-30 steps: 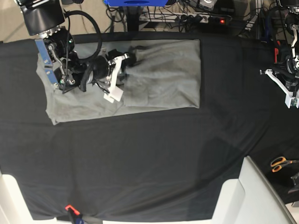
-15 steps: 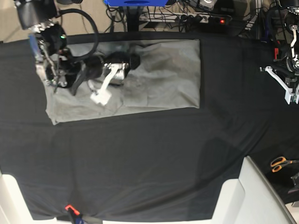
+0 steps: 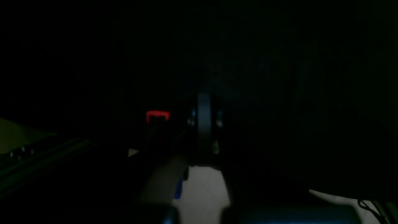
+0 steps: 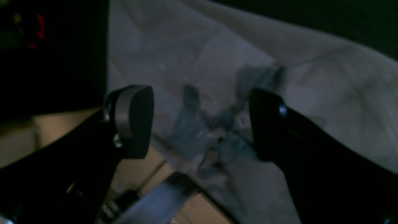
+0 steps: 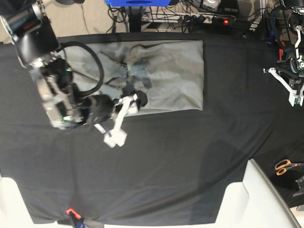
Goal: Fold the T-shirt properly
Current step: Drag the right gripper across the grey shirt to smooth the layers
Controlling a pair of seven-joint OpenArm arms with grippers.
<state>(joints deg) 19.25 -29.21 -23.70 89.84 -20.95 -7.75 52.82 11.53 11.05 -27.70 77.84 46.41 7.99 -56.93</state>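
We see the T-shirt (image 5: 166,71) lying folded into a rough rectangle on the far side of the black table cloth (image 5: 180,156), its long edge running along the back of the table. The surface is creased, with darker wrinkles near its middle and a diagonal crease toward the robot's right end.

The right gripper (image 5: 124,118) sits at the near edge of the shirt, right at the cloth's hem, with its arm stretching off over the shirt's right-hand end. In the right wrist view the gripper (image 4: 199,124) has its two fingers (image 4: 136,121) spread wide apart – grey fabric (image 4: 217,77) shows in the gap between them and beyond, but nothing is pinched. Whether the fingertips touch the shirt we cannot tell.

The left gripper (image 5: 292,92) hangs well apart from the shirt, out at the far side of the table over bare black cloth. Its wrist view is nearly black – there the fingers (image 3: 203,124) appear pressed together, holding nothing.

A pair of orange-handled scissors (image 5: 285,166) lies near the table's edge on the left arm's side.
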